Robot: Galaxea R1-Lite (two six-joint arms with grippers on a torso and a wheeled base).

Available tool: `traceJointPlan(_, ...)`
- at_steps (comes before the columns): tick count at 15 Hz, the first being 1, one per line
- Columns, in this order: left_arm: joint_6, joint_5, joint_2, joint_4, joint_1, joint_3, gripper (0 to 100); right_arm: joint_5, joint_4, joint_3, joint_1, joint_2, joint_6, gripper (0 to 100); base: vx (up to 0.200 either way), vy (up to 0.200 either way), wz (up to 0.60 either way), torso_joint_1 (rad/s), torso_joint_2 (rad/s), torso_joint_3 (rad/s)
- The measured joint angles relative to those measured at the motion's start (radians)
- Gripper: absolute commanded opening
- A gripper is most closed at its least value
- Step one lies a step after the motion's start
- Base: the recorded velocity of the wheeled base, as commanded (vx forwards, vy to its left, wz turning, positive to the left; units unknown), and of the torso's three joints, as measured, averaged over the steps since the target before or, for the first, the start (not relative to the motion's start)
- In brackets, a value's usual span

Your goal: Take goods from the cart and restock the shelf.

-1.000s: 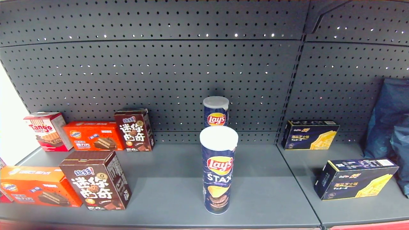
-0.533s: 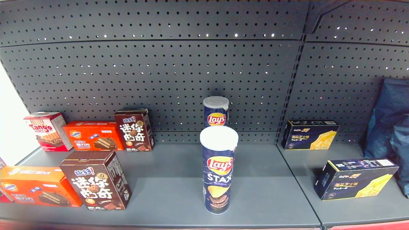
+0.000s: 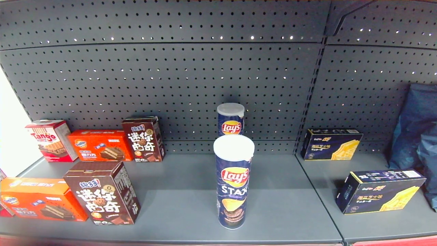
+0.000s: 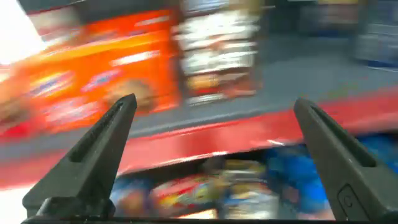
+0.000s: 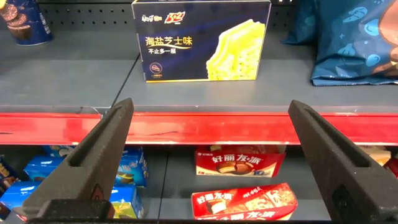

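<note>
since neither gripper carried anything, the step in hand looked like the gap between placements: the left gripper [image 4: 214,102] had its fingers spread wide on nothing, and the right gripper [image 5: 209,104] likewise stood spread and empty, both facing the shelf's red front edge [image 5: 205,127]. on the shelf [image 3: 283,205] the front chip can [image 3: 233,181] stood upright near the lip, with the rear chip can [image 3: 230,119] at its 12 o'clock against the pegboard, the brown box [image 3: 102,193] and orange box [image 3: 37,200] at its 9 o'clock, and the navy box [image 3: 379,191] at its 3 o'clock. the next move probably called for fetching another item from the cart. bare deck lay at the front can's 10 and 2 o'clock; any entry would have had to clear the red edge and that tall can.
</note>
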State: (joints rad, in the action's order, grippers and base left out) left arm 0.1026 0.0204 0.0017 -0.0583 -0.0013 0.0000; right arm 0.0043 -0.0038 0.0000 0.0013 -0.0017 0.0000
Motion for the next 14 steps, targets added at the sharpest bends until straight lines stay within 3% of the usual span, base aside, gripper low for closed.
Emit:
traceJointPlan(1,-0.027,0.089,0.0,0.006,0.0,0.0,100,0.0,0.0,0.0,0.0,0.0,0.0,100,0.0,0.0,0.0,0.0,0.0,0.0)
traceJointPlan(2,-0.05,0.088,0.0,0.01,0.0,0.0,100,0.0,0.0,0.0,0.0,0.0,0.0,100,0.0,0.0,0.0,0.0,0.0,0.0)
traceJointPlan(4,-0.058,-0.091,0.0,0.045,0.0,0.0,100,0.0,0.0,0.0,0.0,0.0,0.0,100,0.0,0.0,0.0,0.0,0.0,0.0)
traceJointPlan(5,-0.033,-0.159,0.0,0.059,0.0,0.0,100,0.0,0.0,0.0,0.0,0.0,0.0,100,0.0,0.0,0.0,0.0,0.0,0.0)
traceJointPlan(14,-0.021,-0.163,-0.001,0.061,-0.001,0.0,100,0.01,0.0,0.0,0.0,0.0,0.004,100,0.0,0.0,0.0,0.0,0.0,0.0)
